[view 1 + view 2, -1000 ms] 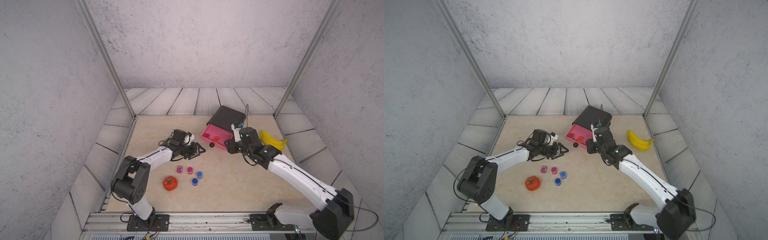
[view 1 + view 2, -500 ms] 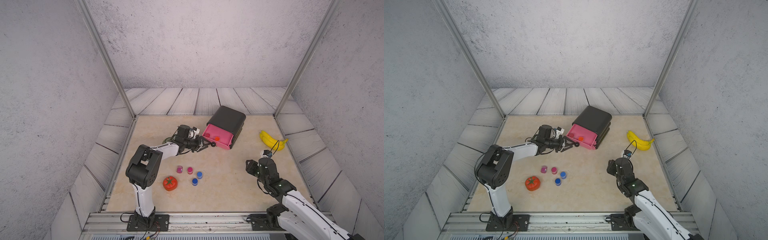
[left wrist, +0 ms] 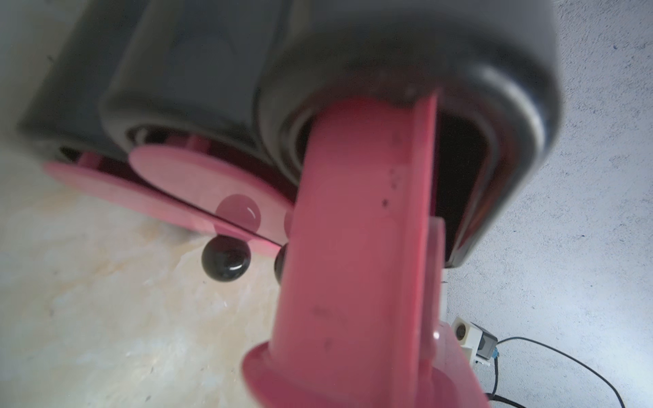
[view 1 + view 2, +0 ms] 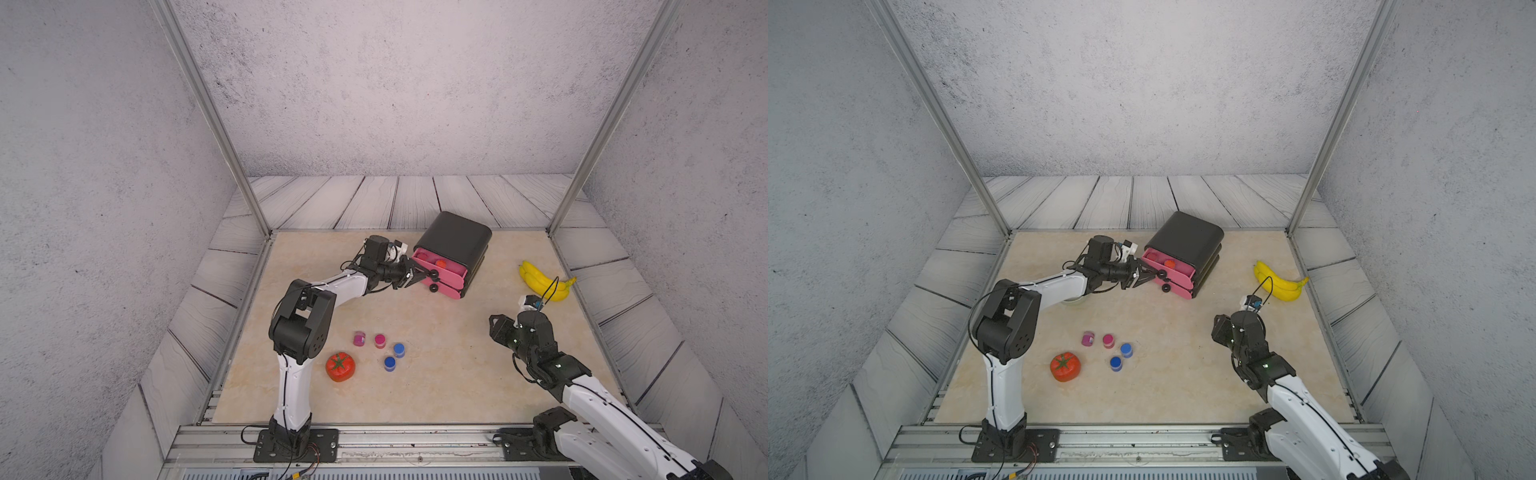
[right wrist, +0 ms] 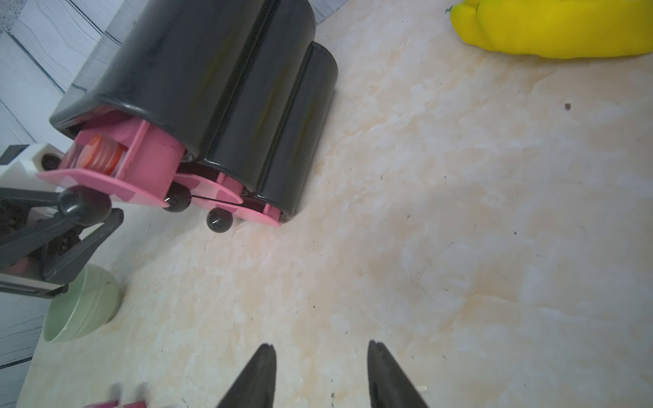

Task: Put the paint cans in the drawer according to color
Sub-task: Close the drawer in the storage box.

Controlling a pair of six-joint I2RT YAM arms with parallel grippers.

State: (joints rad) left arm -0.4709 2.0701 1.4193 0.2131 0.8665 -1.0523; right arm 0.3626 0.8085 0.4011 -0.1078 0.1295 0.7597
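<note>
Right arm has drawn back from the cabinet since a second ago and is now hanging near the front right of the table. Meanwhile the left arm has swung across from mid-table to the drawer fronts.

At the cabinet the left gripper [image 4: 423,275] is clamping shut on the top knob [image 5: 83,208], with its dark fingers pinching the ball from both sides in the right wrist view. Nearer the front the right gripper [image 5: 321,348] is holding nothing. Its two pointed fingertips are standing apart over the bare table [image 4: 436,395] and touching no object.

Toward the rear the drawer cabinet [image 4: 455,237] is sitting with its fronts facing the left arm.
- Its top drawer [image 4: 442,272] is standing pulled out.
- Inside, an orange-red paint can [image 5: 104,155] is showing plainly.
- A second reddish can [image 4: 422,257] is lying beside it, farther from the knob.
- Both lower drawers are sitting almost closed, their contents hidden.

On the open table, well apart from the cabinet, a pink paint can [image 4: 359,338] and another pink can [image 4: 380,340] are standing side by side. Just beside them are a blue paint can [image 4: 399,350] and another blue can [image 4: 390,363].

Near that cluster the tomato [image 4: 340,366] is resting. By the right edge the banana [image 4: 542,282] is lying. Beneath the left forearm the green bowl [image 5: 83,307] is sitting, with its inside partly in view.
</note>
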